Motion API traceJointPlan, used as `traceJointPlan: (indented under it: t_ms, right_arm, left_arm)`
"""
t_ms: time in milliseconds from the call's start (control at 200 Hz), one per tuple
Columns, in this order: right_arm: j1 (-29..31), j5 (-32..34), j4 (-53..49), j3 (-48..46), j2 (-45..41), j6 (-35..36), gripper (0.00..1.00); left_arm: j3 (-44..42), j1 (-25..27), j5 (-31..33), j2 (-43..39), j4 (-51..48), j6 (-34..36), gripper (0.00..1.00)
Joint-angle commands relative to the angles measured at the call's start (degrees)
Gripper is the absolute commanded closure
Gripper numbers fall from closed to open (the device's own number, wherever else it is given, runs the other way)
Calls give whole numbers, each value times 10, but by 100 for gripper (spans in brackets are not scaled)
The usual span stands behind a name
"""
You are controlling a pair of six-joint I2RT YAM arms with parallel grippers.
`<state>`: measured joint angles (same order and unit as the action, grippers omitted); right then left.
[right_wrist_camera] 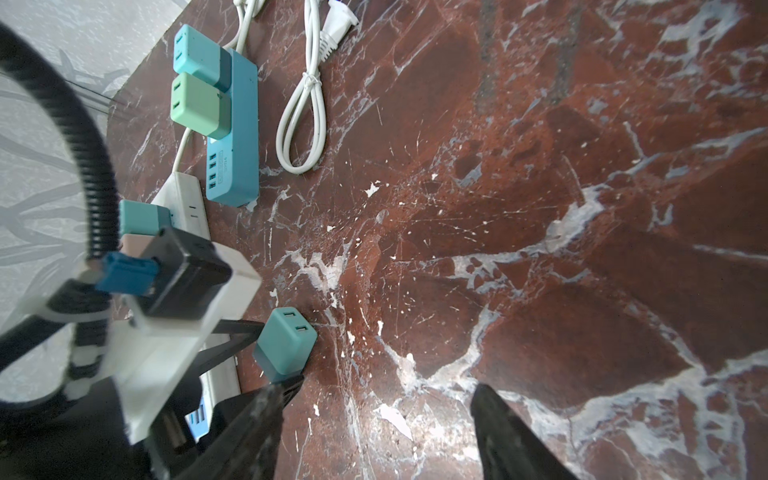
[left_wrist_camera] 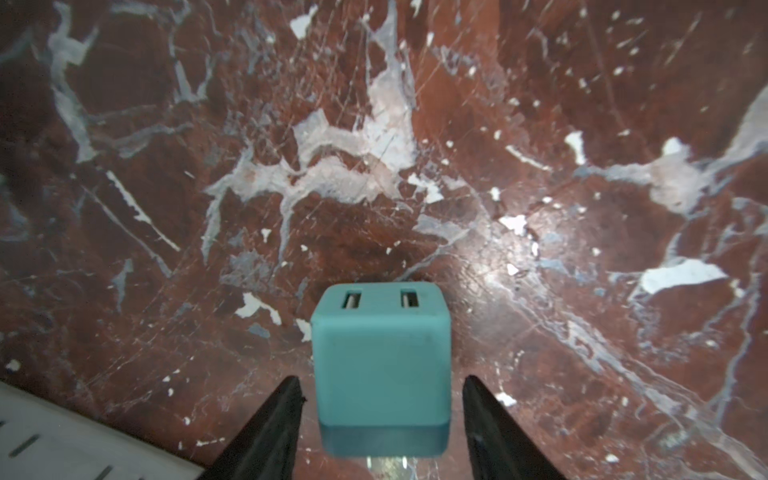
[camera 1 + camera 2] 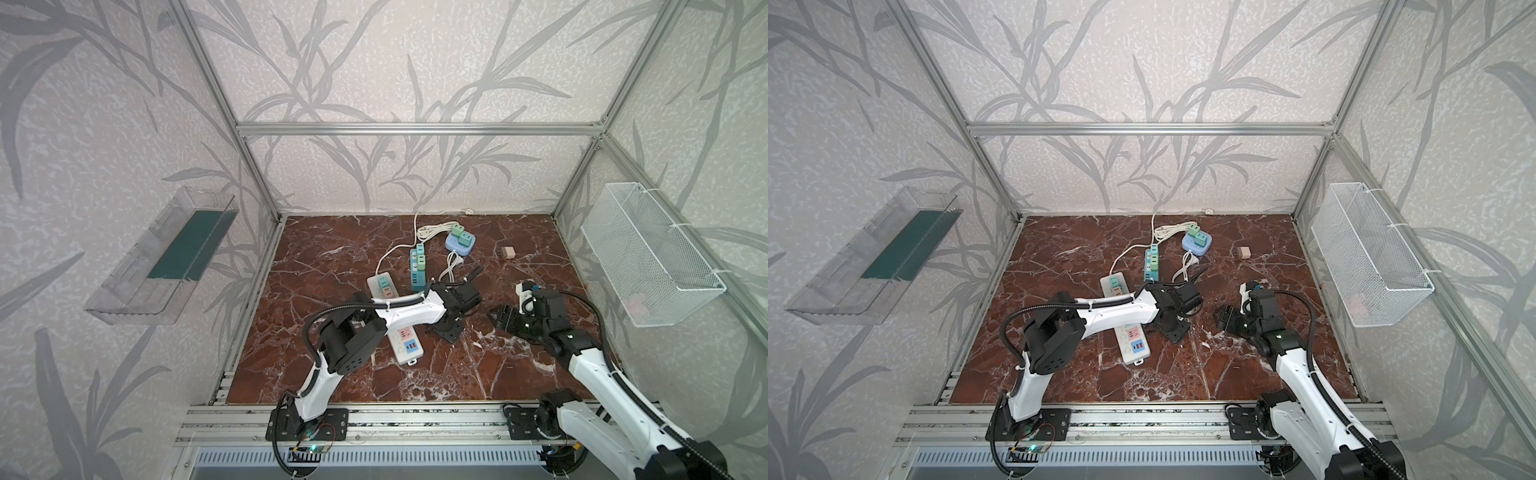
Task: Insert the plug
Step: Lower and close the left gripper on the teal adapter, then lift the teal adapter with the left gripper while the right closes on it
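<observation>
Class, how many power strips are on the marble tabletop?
3: white power strip partly under the left arm, teal power strip just behind it, light-blue power strip farthest back.

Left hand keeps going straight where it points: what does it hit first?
The teal plug: it sits between the left hand's open fingers, gaps either side. Beyond it, only bare tabletop, though depth is unclear.

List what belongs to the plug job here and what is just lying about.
Job: teal plug, between the fingers of the open left tool; white power strip, probably the target; blue power strip, possibly.
Lying about: tan plug, coiled white cord, wire basket, clear wall tray.
</observation>
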<state>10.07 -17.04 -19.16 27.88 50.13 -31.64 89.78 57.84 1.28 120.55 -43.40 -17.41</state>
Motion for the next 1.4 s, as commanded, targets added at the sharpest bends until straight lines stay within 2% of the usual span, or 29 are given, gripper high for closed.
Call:
traceJointPlan:
  t_ms: [0,255,410,640,760,925,1035,1120,1255,1395]
  right_arm:
    - [-3,-16,12,-7,-13,0,29]
    - [-3,-27,14,-9,-17,-2,32]
    - [-3,-23,3,-6,-30,-1,33]
    - [-3,-26,-13,8,-35,5,33]
    - [-3,-33,-33,28,-30,24,36]
    - [-3,-10,-72,65,-28,59,46]
    - [-1,-57,-85,94,-9,83,55]
    - [4,-70,-109,120,7,101,62]
    - [14,-76,-118,142,9,107,63]
    - [40,-93,-136,170,33,122,52]
  left_arm:
    - [-4,-1,8,4,0,4,38]
    - [2,0,20,17,17,14,42]
    - [-5,0,21,17,19,16,54]
    - [-39,0,12,-24,45,27,61]
    - [-133,-1,-3,-119,181,34,68]
    - [-324,5,-41,-234,507,7,72]
    - [-411,16,-34,-264,680,39,74]
    - [-437,16,-31,-269,720,58,75]
    - [-457,20,-58,-263,770,100,77]
    - [-478,22,-88,-264,832,145,77]
